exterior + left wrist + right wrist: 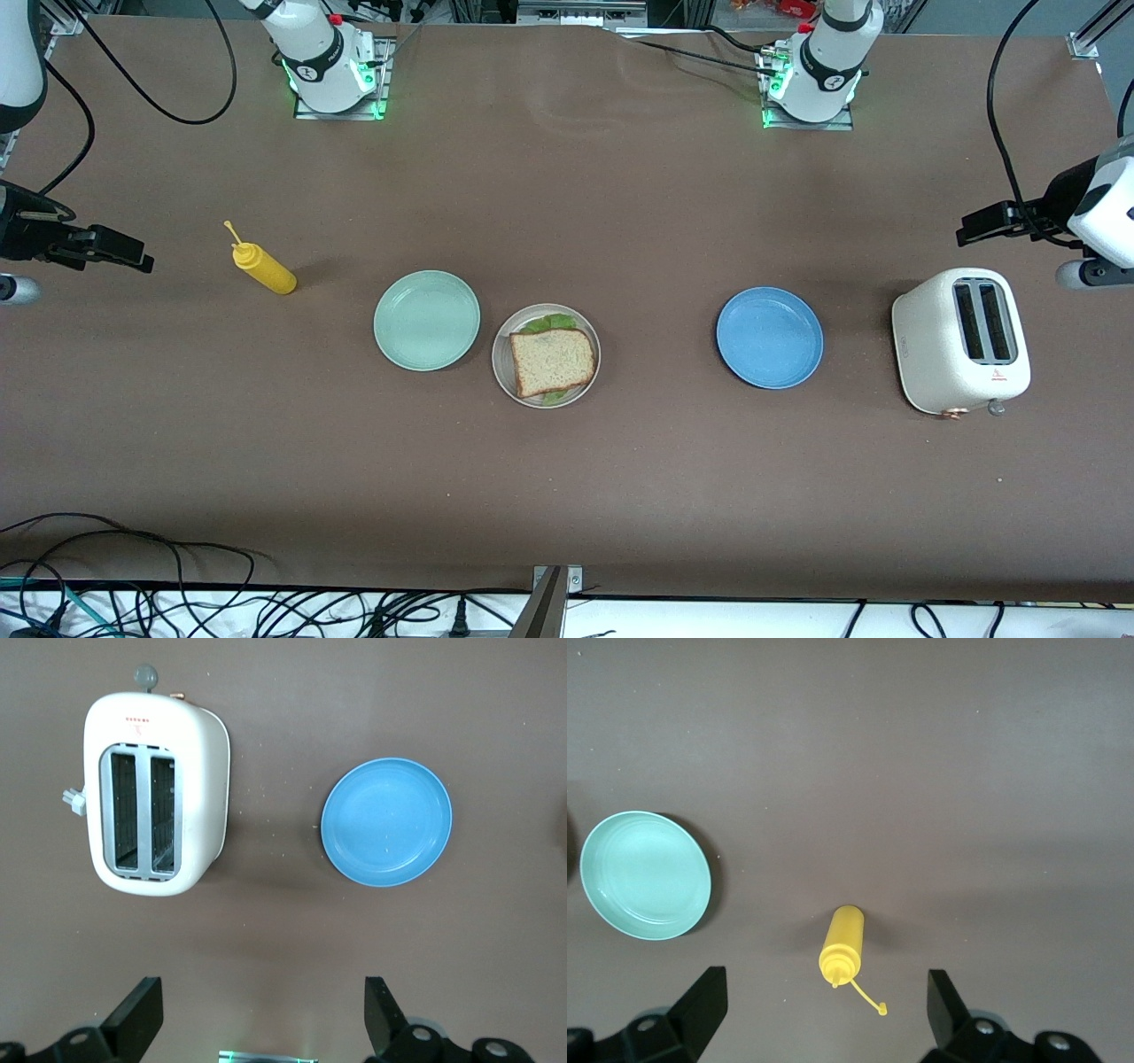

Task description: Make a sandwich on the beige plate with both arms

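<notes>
Front view, one sandwich [553, 361] on one beige plate [502, 359], probably two slices, left gripper [263, 1014] and right gripper [826, 1010] both spread, empty

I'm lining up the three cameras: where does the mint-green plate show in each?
Front view: mint-green plate beside the beige plate, toward the right arm's end.
Left wrist view: not in it.
Right wrist view: at the picture's edge.
Shared landmark: the yellow squeeze bottle.
</notes>
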Robot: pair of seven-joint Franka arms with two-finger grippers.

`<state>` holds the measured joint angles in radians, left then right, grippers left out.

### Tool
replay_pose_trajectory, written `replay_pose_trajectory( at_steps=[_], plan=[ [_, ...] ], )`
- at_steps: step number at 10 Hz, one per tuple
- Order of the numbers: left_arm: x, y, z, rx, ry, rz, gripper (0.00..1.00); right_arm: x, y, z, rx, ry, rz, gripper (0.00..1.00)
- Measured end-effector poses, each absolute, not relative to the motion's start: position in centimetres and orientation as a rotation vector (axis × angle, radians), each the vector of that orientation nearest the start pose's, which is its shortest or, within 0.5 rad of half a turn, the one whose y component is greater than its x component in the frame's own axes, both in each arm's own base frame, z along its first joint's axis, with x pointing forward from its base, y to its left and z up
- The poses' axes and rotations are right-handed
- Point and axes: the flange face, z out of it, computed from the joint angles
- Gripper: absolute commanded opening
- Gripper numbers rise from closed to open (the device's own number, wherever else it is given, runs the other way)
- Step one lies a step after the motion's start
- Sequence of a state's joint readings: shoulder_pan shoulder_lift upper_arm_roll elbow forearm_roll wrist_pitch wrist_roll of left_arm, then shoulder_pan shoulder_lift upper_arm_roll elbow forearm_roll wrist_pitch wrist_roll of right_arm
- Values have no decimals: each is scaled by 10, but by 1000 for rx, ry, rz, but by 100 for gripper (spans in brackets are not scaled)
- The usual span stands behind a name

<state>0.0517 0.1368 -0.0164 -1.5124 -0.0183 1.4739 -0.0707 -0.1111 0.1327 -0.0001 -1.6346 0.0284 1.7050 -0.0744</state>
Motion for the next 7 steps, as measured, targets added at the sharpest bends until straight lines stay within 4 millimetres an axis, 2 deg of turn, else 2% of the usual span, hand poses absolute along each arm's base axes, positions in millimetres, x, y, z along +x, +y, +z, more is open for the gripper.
replay_pose_trajectory(
  at_steps=[4,7],
  plan=[
    [587,17,567,-3150,-163,225,100,595,-66,533,-3134,72,64,100],
    [588,15,569,-3151,-155,209,100,598,-68,554,-3138,96,0,100]
  ],
)
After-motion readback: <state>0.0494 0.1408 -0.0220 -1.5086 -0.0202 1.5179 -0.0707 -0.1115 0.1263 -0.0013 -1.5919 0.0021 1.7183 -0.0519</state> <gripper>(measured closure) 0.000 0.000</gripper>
